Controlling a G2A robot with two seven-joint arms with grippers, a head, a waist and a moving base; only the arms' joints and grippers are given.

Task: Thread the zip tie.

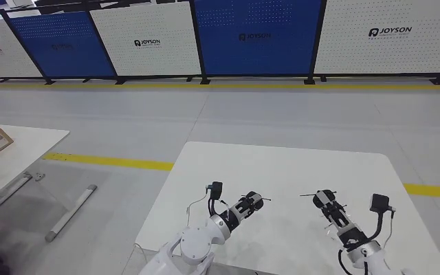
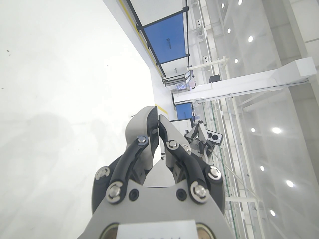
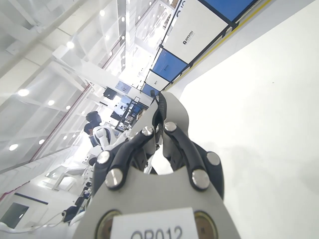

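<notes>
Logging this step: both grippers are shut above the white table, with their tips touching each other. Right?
Not touching. The left gripper and right gripper are shut above the white table, but the top view shows their tips apart, with bare table between.

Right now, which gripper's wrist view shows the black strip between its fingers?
The right gripper: the zip tie runs between its fingers, past the tips. The left gripper's pads hide what they pinch.

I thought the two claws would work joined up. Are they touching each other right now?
No. From above, the left gripper and the right gripper are apart, with bare white table between them.
</notes>
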